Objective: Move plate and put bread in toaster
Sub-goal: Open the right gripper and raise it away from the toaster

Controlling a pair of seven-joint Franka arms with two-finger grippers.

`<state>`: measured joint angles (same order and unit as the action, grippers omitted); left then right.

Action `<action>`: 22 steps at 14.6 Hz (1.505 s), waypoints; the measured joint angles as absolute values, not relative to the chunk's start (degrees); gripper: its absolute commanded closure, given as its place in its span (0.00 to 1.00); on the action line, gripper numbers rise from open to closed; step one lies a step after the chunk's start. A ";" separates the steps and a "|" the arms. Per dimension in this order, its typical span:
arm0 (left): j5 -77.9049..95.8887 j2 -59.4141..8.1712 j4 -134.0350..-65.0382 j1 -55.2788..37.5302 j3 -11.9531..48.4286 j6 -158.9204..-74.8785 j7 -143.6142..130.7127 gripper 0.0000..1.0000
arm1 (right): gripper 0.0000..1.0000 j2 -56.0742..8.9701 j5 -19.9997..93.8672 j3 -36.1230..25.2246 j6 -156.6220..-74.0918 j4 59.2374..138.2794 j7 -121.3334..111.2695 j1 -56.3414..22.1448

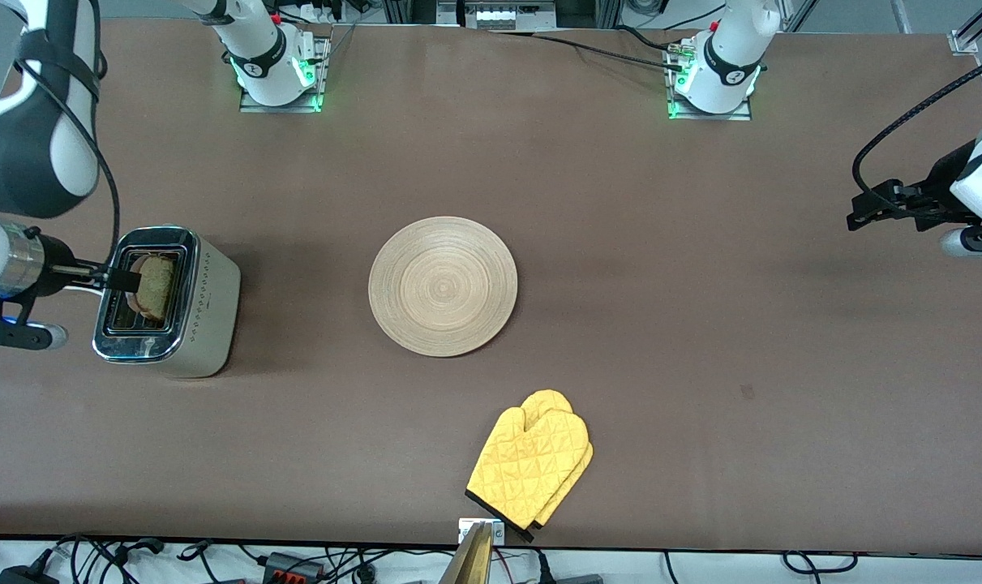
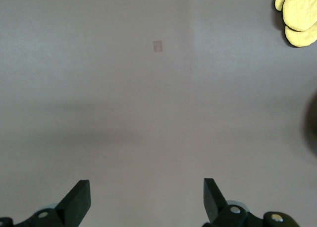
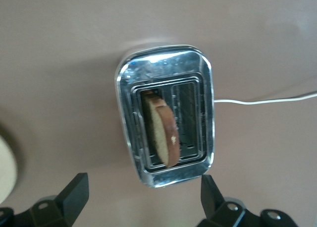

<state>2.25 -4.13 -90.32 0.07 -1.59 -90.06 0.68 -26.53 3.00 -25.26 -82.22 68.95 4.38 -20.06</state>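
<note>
— Where's the bread?
— Standing tilted in a slot of the toaster, at the right arm's end of the bench. The right pincer hangs above it, released.
— And the plate?
— Mid-bench, bare. The left pincer waits, spread wide, over bare bench

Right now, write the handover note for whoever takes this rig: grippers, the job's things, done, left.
Right gripper: open, over the toaster, holding nothing.
Left gripper: open, empty, waiting over bare table at the left arm's end.
Bread: leaning in a toaster slot, its top sticking out.
Plate: mid-table, bare, farther from the front camera than the yellow oven mitt.
Done: bread in the slot and released.
Left: perhaps seat the bread fully; draw the right arm away.
</note>
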 measured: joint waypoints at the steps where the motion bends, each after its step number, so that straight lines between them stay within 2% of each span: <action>1: 2.25 -4.13 -90.32 0.09 -1.59 -90.06 0.68 0.00 | 0.00 -25.99 3.44 -25.04 -82.21 68.94 4.38 -20.22; 6: 2.25 -4.13 -90.32 0.10 -1.60 -90.06 0.67 0.00 | 0.00 -24.59 7.00 -24.88 -82.75 68.94 4.37 -20.54; 13: 2.25 -4.13 -90.32 0.11 -1.60 -90.06 0.67 0.00 | 0.00 -24.06 7.27 -24.69 -89.06 68.90 4.44 -19.22; 15: 2.25 -4.13 -90.32 0.12 -1.60 -90.06 0.66 0.00 | 0.00 -23.03 7.03 -20.66 -89.21 68.97 4.38 -14.77; 20: 2.25 -4.16 -90.32 0.21 -1.61 -90.06 0.66 0.00 | 0.00 -19.10 0.59 -3.86 -93.15 72.18 4.15 0.55; 22: 2.25 -4.16 -90.32 0.24 -1.62 -90.06 0.66 0.00 | 0.00 -17.93 -0.12 -2.10 -94.32 73.58 2.91 2.07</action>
<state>2.25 -4.16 -90.32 0.24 -1.62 -90.06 0.66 -17.93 -0.12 -2.10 -94.32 73.58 2.91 2.07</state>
